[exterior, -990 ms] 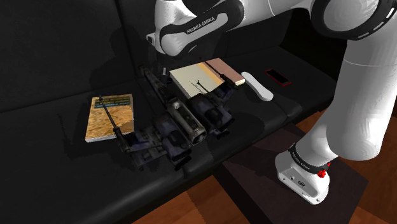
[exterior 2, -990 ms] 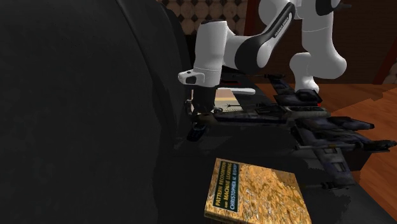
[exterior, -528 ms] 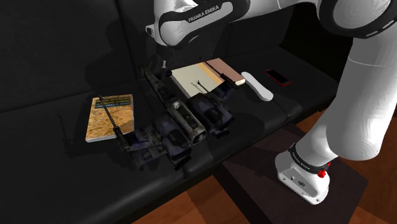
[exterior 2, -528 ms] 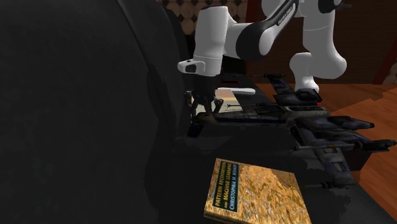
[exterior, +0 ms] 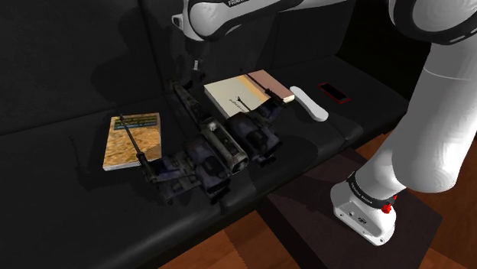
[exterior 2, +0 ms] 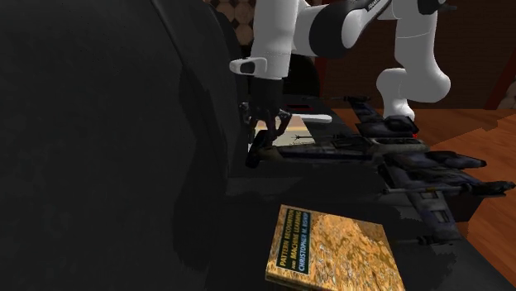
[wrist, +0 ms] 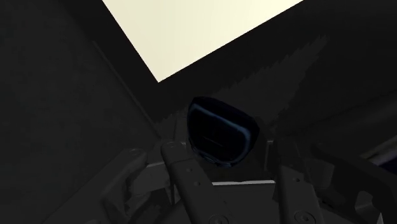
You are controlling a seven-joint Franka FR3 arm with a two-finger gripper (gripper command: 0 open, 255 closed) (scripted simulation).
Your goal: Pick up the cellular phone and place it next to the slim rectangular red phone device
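The cellular phone [wrist: 221, 130] is a small dark blue handset with rounded corners, clasped between my two black fingers [wrist: 186, 177]. My gripper [exterior 2: 269, 126] is shut on it and hangs a little above the black sofa seat [exterior: 69, 164], close to the backrest. In the shoulder view the gripper [exterior: 195, 67] sits behind the cream book [exterior: 235, 95]. Far off toward the shoulder view's right, the slim red phone [exterior: 334, 92] lies flat on the seat. A white handset [exterior: 309, 103] lies between the book and the red phone.
A big dark model spaceship [exterior: 218, 141] sprawls across the seat's middle, in front of the gripper. A yellow-brown book [exterior: 134, 140] lies toward the shoulder view's left. The robot's stand [exterior: 365, 214] is on the wooden floor beside the sofa.
The gripper has risen from the seat by the backrest, carrying the dark phone up with it. Nothing else has shifted.
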